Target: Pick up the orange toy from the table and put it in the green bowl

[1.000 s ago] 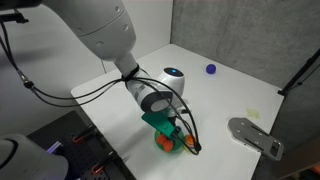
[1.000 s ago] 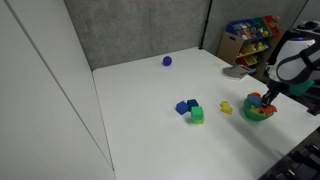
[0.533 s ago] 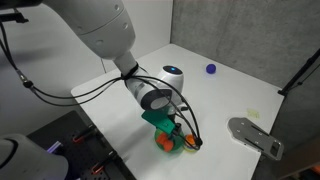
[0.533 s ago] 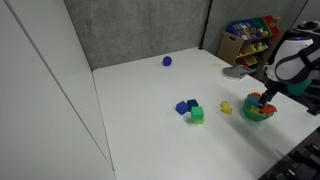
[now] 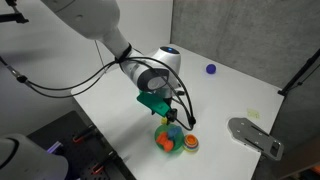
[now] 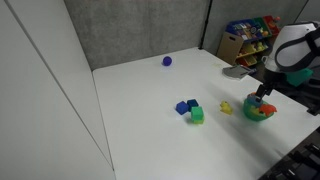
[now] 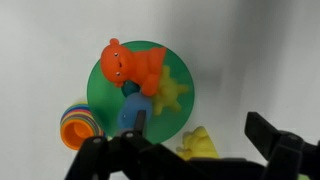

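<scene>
The orange toy (image 7: 130, 65) lies in the green bowl (image 7: 104, 98), beside a yellow star and a blue piece. In the wrist view my gripper (image 7: 200, 124) hangs above the bowl's edge. It is open and holds nothing. One dark finger (image 7: 138, 120) is over the bowl, the other over bare table. In both exterior views the gripper (image 5: 178, 120) (image 6: 262, 95) hovers just over the bowl (image 5: 172, 133) (image 6: 257, 113), with the orange toy (image 5: 163, 143) showing inside.
A ringed disc (image 7: 78, 125) sits against the bowl, and a small yellow piece (image 7: 200, 146) lies under the gripper. Blue and green blocks (image 6: 190, 110) lie mid-table. There is a purple ball (image 5: 211, 69) at the back and a grey plate (image 5: 255, 136) near the table edge.
The jaws have opened and let go of the orange toy, which now rests in the bowl. The gripper has lifted a little above the bowl.
</scene>
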Motion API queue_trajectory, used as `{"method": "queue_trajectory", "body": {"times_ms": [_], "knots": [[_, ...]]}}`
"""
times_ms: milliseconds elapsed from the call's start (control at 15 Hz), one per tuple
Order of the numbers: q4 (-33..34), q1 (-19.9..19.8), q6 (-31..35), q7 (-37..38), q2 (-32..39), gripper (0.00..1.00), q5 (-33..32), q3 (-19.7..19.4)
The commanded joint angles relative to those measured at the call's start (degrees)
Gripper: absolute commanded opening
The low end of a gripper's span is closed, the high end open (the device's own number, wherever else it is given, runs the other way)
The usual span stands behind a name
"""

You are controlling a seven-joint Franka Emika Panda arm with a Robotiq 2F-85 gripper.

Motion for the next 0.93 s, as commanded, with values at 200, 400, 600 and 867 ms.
{"method": "queue_trajectory", "body": {"times_ms": [200,400,600,867], "knots": [[-1.7,5.0,-10.6,10.3,-10.4,1.00,4.6,1.0],[-2.7,7.6,-14.8,17.2,-15.5,1.00,3.4,1.4],[-3.8,9.2,-18.4,21.7,-20.4,1.00,3.3,2.2],[-4.6,10.1,-23.9,25.1,-26.7,1.00,2.9,3.7]]}}
